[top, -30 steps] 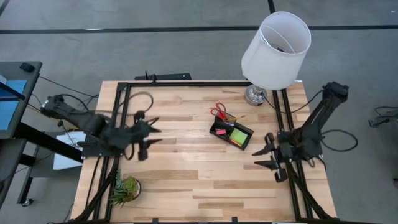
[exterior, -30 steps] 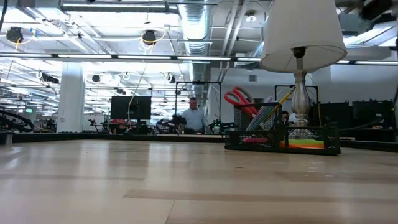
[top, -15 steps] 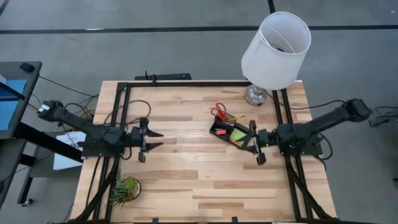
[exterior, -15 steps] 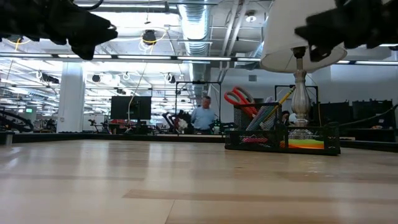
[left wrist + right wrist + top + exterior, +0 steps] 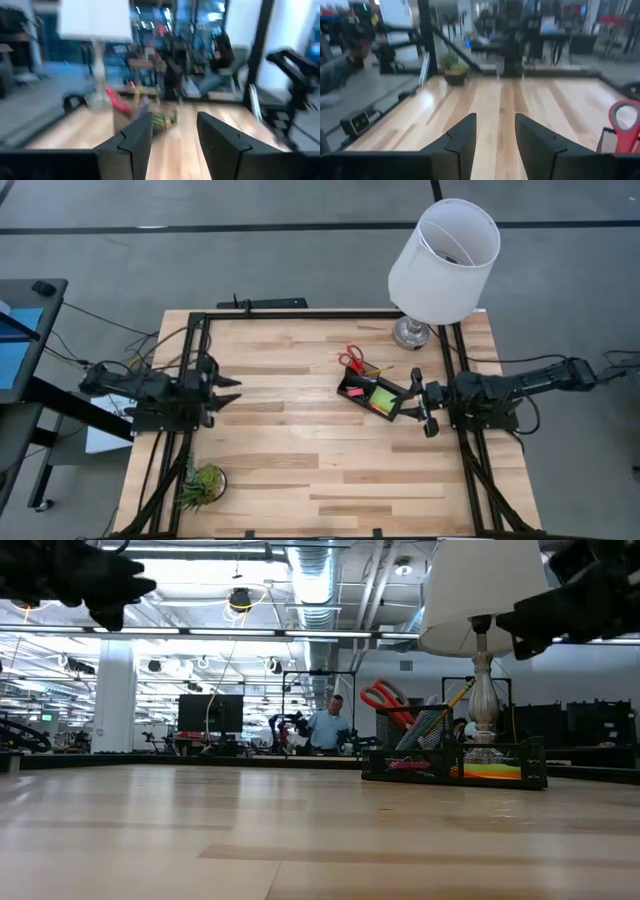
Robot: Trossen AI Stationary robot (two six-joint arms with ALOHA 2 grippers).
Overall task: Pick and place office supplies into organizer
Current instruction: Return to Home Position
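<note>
The organizer [image 5: 372,392] sits on the right half of the bench [image 5: 300,465], turned at a slant, nearer the far edge than the near one and just inside the black frame [image 5: 300,314] that runs along the bench's borders. The red-handled scissors [image 5: 352,360] stand in its taller back section, handles up. The lime green sticky-note pad [image 5: 386,397] lies in a front compartment, with a pink item beside it that is too small to name. In the low view, pens and pencils lean out of the back section next to the scissors. The lamp [image 5: 443,250] stands at the far right corner, its shade overhanging the bench edge, close behind the organizer. The small plant [image 5: 200,483] sits at the near left corner, against the frame rail. Between these things a broad stretch of bare wood spans the middle and the near side of the bench. The left gripper [image 5: 225,390] hangs at the left edge over the frame rail, pointing inward across the wood, well apart from the organizer; its fingers [image 5: 135,142] are parted with nothing between them. The right gripper [image 5: 421,404] hangs at the right edge, pointing inward, just beside the organizer's right end. Its fingers [image 5: 462,139] are likewise parted and hold nothing. In the right wrist view the scissors' red handle shows off to one side of them. In the low view both arms ride high, above the bench surface, and a person [image 5: 325,728] shows far off in the room beyond.
</note>
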